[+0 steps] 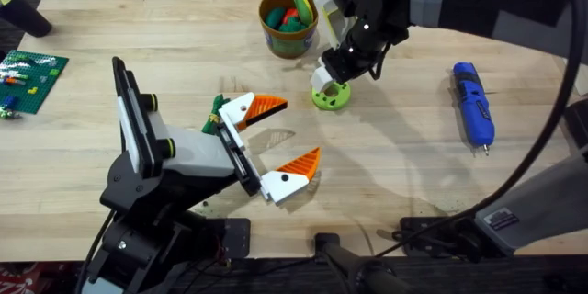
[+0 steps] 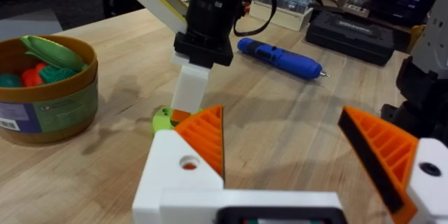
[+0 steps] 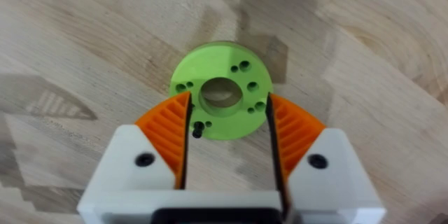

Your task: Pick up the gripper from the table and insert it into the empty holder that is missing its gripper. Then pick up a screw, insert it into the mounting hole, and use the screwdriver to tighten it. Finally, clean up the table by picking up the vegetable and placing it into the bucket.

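Observation:
My right gripper [image 1: 331, 84] reaches in from the right and hangs fingers-down over a lime-green round piece with holes [image 1: 333, 99]. In the right wrist view its orange pads stand a little apart, straddling that piece [image 3: 231, 124]. A small black screw [image 3: 198, 129] sits on the piece beside one pad. My left gripper [image 1: 299, 129] is open and holds nothing, low over the table's middle. The blue screwdriver [image 1: 473, 106] lies at the right. The ochre bucket [image 1: 276, 44] stands at the back and holds several toy vegetables. The loose gripper and its holder are out of view.
A green brick plate [image 1: 32, 73] with small bricks lies at the far left edge. The left wrist view shows the bucket [image 2: 49, 108], the screwdriver [image 2: 280, 57] and the right gripper [image 2: 183, 108] on the green piece [image 2: 162, 120]. Bare wood lies between the two grippers.

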